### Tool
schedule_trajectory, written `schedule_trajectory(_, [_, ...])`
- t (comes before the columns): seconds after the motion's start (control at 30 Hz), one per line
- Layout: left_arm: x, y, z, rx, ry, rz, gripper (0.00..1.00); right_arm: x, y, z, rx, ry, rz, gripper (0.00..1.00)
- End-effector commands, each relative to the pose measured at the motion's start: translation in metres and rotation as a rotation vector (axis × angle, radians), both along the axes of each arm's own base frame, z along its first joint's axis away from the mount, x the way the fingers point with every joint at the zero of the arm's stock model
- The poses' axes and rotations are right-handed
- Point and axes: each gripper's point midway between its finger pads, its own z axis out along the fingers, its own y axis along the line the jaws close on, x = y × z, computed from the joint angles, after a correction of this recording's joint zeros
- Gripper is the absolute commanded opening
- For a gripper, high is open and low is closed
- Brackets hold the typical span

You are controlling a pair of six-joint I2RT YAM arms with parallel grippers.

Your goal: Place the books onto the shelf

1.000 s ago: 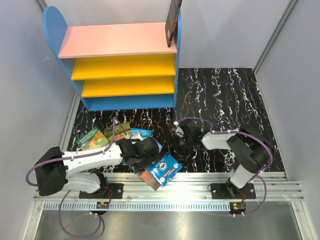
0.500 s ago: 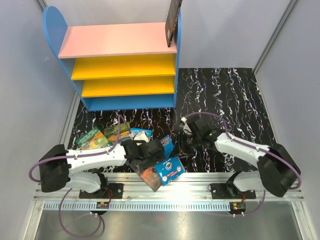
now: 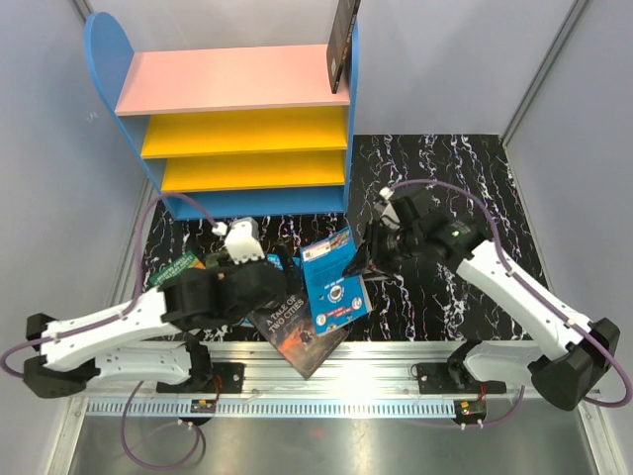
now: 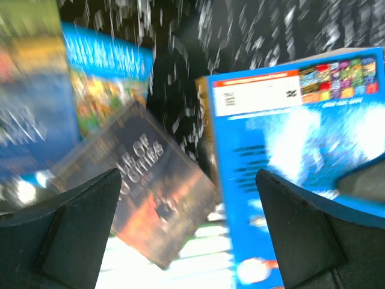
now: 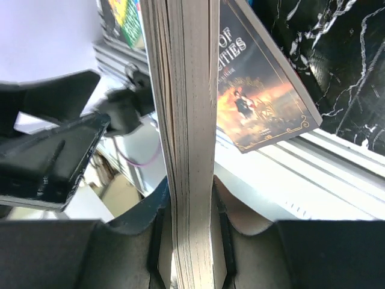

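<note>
Right wrist view shows the blue book (image 5: 189, 120) edge-on, pinched at one edge by the right gripper (image 5: 190, 235), well apart from the shelf (image 3: 227, 79), so it could be levered loose or clipped by the spread left gripper (image 4: 187, 180)

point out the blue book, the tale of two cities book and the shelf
blue book (image 3: 334, 281), top external view, middle of its cover
tale of two cities book (image 3: 300, 335), top external view, cover below the title
shelf (image 3: 227, 79), top external view, bare pink top board
</note>
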Motion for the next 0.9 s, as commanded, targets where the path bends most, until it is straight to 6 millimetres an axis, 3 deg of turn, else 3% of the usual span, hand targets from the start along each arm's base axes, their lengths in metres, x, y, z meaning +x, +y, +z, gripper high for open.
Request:
schedule_trajectory(0.0, [0.013, 0.034, 0.025, 0.212, -0.248, -0.031, 0.99, -0.003, -0.022, 0.038, 0.0, 0.055, -0.061, 0.0])
schedule_trajectory(0.03, [0.017, 0.041, 0.028, 0.295, -0.305, -0.046, 0.99, -0.002, -0.027, 0.041, -0.007, 0.078, -0.07, 0.0])
schedule_trajectory(0.07, [0.017, 0.033, 0.031, 0.307, -0.339, -0.078, 0.99, 0.003, -0.032, 0.047, 0.011, 0.091, -0.086, 0.0])
schedule_trajectory(0.2, [0.003, 0.011, 0.044, 0.467, -0.532, -0.197, 0.98, -0.014, -0.023, 0.076, 0.211, 0.211, -0.041, 0.0])
schedule_trajectory(0.23, [0.005, 0.015, 0.051, 0.573, -0.616, -0.178, 0.98, -0.017, -0.022, 0.081, 0.241, 0.228, -0.041, 0.0])
schedule_trajectory(0.3, [-0.006, 0.007, 0.066, 0.614, -0.734, -0.15, 0.99, -0.025, -0.017, 0.094, 0.329, 0.285, -0.036, 0.0])
schedule_trajectory(0.33, [-0.009, 0.004, 0.064, 0.707, -0.765, -0.175, 0.99, -0.028, -0.016, 0.098, 0.356, 0.308, -0.034, 0.0])
schedule_trajectory(0.5, [-0.031, -0.011, 0.074, 0.719, -0.846, -0.2, 0.99, -0.048, -0.015, 0.121, 0.509, 0.439, -0.002, 0.0])
schedule_trajectory(0.53, [-0.036, -0.013, 0.076, 0.64, -0.856, -0.182, 0.99, -0.051, -0.016, 0.123, 0.516, 0.454, 0.008, 0.0])
schedule_trajectory(0.6, [-0.048, -0.014, 0.089, 0.655, -0.927, -0.229, 0.99, -0.057, -0.02, 0.129, 0.531, 0.468, 0.027, 0.0])
schedule_trajectory(0.67, [-0.053, -0.013, 0.093, 0.779, -0.992, -0.295, 0.99, -0.058, -0.023, 0.138, 0.548, 0.456, 0.044, 0.0])
schedule_trajectory(0.73, [-0.063, -0.026, 0.09, 0.823, -1.027, -0.356, 0.99, -0.057, -0.031, 0.141, 0.532, 0.486, 0.03, 0.0])
schedule_trajectory(0.77, [-0.063, -0.022, 0.09, 0.914, -1.064, -0.411, 0.99, -0.054, -0.032, 0.149, 0.524, 0.408, 0.069, 0.0])
schedule_trajectory(0.8, [-0.072, -0.033, 0.087, 0.842, -1.071, -0.429, 0.99, -0.059, -0.037, 0.147, 0.487, 0.465, 0.052, 0.0])
schedule_trajectory(0.83, [-0.073, -0.032, 0.089, 0.895, -1.096, -0.457, 0.99, -0.059, -0.039, 0.159, 0.484, 0.42, 0.072, 0.0])
schedule_trajectory(0.87, [-0.076, -0.035, 0.09, 0.897, -1.104, -0.463, 0.99, -0.053, -0.039, 0.153, 0.457, 0.389, 0.097, 0.0])
